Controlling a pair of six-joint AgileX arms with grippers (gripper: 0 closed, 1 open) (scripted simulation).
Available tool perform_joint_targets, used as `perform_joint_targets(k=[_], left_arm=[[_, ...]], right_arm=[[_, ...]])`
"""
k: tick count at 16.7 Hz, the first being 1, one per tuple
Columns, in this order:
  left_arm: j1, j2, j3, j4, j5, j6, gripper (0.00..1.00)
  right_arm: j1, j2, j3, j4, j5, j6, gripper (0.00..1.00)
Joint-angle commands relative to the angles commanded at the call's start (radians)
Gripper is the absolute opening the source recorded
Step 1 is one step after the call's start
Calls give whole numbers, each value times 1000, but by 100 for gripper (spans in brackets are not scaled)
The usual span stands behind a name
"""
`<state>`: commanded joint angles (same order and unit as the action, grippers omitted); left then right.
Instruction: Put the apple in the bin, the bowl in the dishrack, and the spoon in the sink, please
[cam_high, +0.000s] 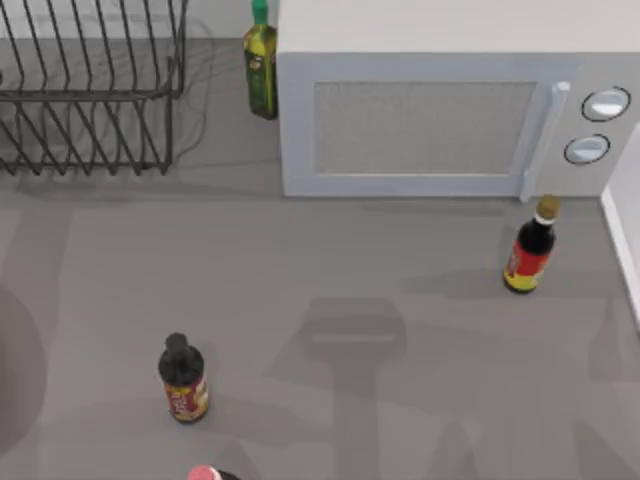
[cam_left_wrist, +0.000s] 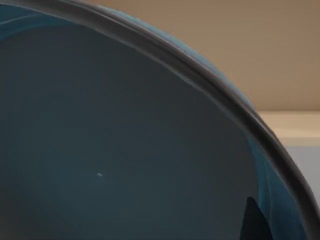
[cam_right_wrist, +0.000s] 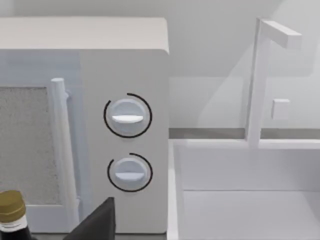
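The bowl (cam_left_wrist: 125, 150) sits very close in the left wrist view, teal-blue inside with a dark rim curving across. My left gripper (cam_left_wrist: 252, 222) holds it, one dark finger lying against the inner wall near the rim. A round shadow falls on the left edge of the table in the top view. The dishrack (cam_high: 90, 90) stands at the back left, dark wire with upright prongs. The white sink (cam_right_wrist: 240, 200) with its faucet lies right of the microwave, and its rim (cam_high: 625, 240) is at the table's right edge. My right gripper (cam_right_wrist: 97, 225) faces the microwave's knobs. The apple, spoon and bin are out of view.
A white microwave (cam_high: 440, 100) fills the back centre, with a green bottle (cam_high: 261, 65) beside it. Dark red-labelled bottles stand at the right (cam_high: 530, 250) and front left (cam_high: 182, 380). A pinkish rounded top (cam_high: 203, 473) pokes in at the front edge.
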<state>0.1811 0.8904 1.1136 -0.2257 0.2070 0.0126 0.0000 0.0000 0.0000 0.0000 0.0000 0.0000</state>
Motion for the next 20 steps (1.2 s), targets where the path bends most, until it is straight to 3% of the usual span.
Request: perform_joint_targets(k=[5,8,20], left_arm=[[-5,18,1,11,-4,1,0],[-13,116,-6,108,-13,2,0],[-100,790,-156,970,-90,1,0]], right_arm=[[0,0,0,0,0,0,100],[0,0,0,0,0,0,100],[0,0,0,0,0,0,100]])
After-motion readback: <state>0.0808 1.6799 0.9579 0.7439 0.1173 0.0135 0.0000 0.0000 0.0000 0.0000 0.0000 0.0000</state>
